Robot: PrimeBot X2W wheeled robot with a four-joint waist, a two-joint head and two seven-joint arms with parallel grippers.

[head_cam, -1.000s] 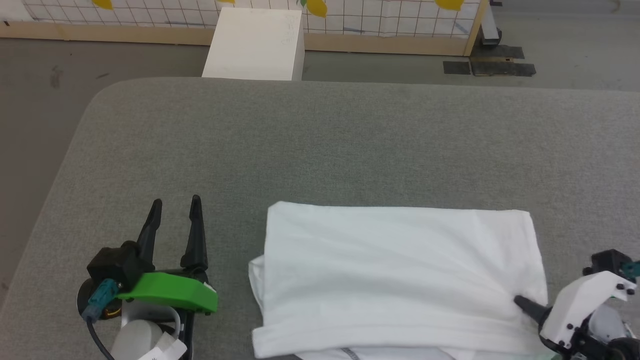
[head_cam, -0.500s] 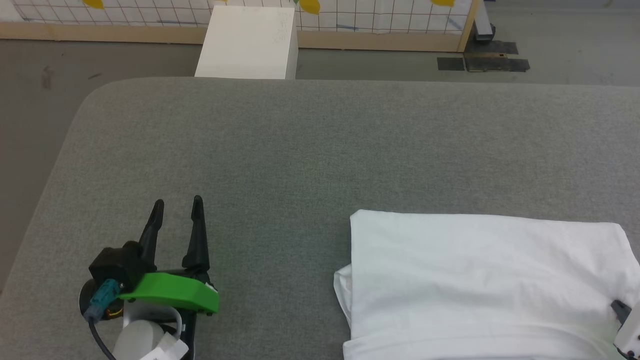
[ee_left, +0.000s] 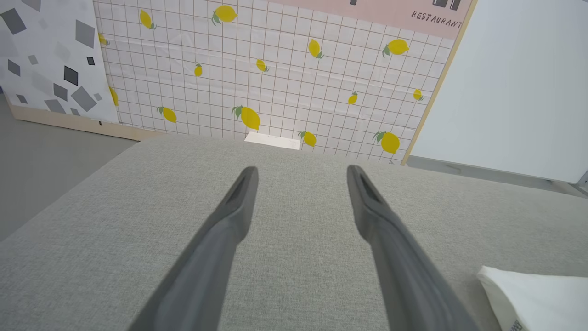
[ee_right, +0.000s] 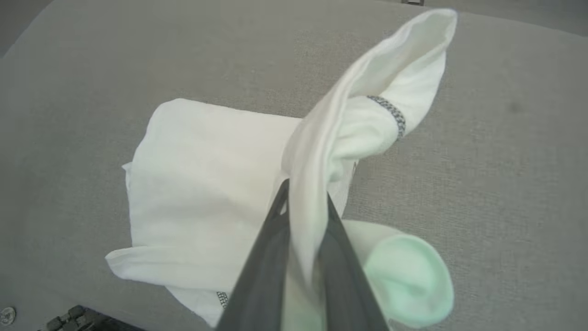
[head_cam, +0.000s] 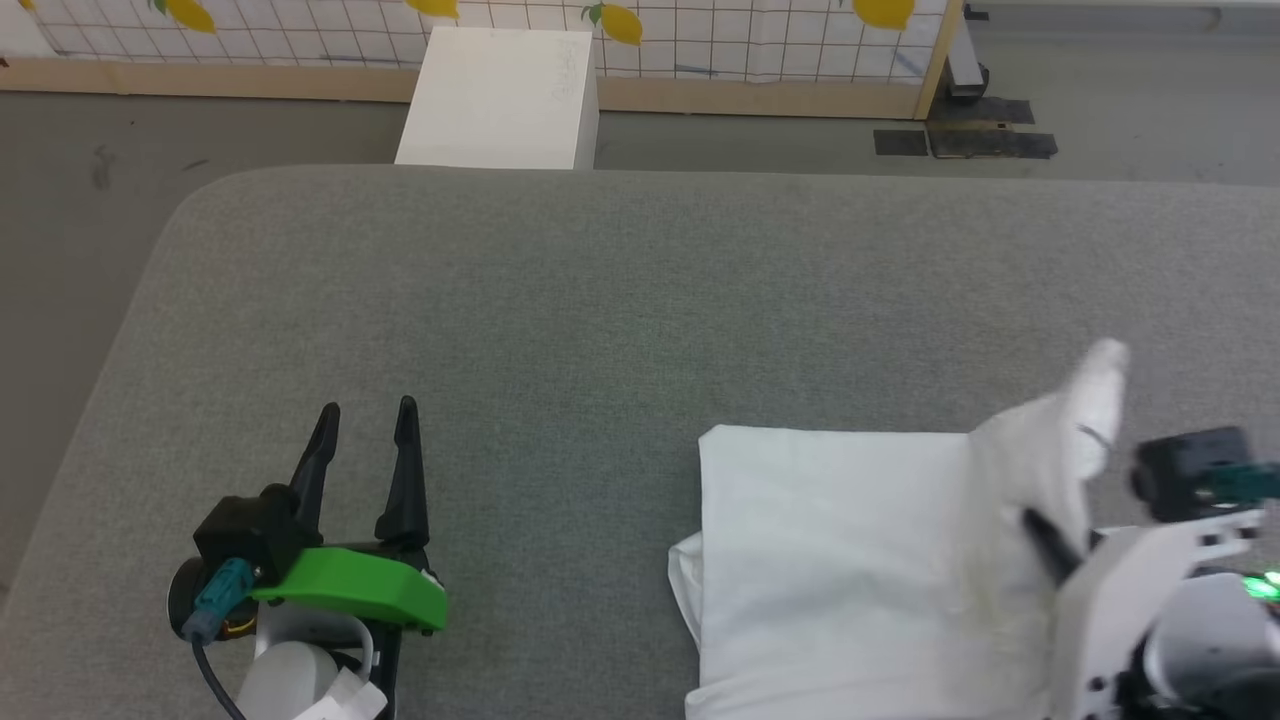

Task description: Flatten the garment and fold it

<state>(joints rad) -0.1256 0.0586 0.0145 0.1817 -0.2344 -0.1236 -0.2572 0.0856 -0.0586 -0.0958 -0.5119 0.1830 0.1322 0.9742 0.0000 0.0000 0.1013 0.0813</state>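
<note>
The garment (head_cam: 840, 560), a white folded shirt, lies on the grey padded table (head_cam: 600, 300) at the lower right of the head view. My right gripper (head_cam: 1035, 525) is shut on its right end and holds that end up, so a flap (head_cam: 1090, 400) stands above the rest. In the right wrist view the fabric (ee_right: 202, 184) is pinched between the fingers (ee_right: 271, 257), and dark stitching (ee_right: 390, 110) shows on the raised hem. My left gripper (head_cam: 365, 415) rests open at the lower left, apart from the shirt, with nothing between its fingertips (ee_left: 243, 184). A shirt corner (ee_left: 533, 294) shows at its right.
A rigid white box (head_cam: 500, 95) stands on the floor beyond the table's far edge. Behind it is a tiled panel with lemon prints (ee_left: 275, 69). The table's left edge is near my left arm. Bare grey surface lies between the grippers.
The shirt has moved rightward on the table. My right gripper has lifted the shirt's right end off the table. My left gripper has stayed put.
</note>
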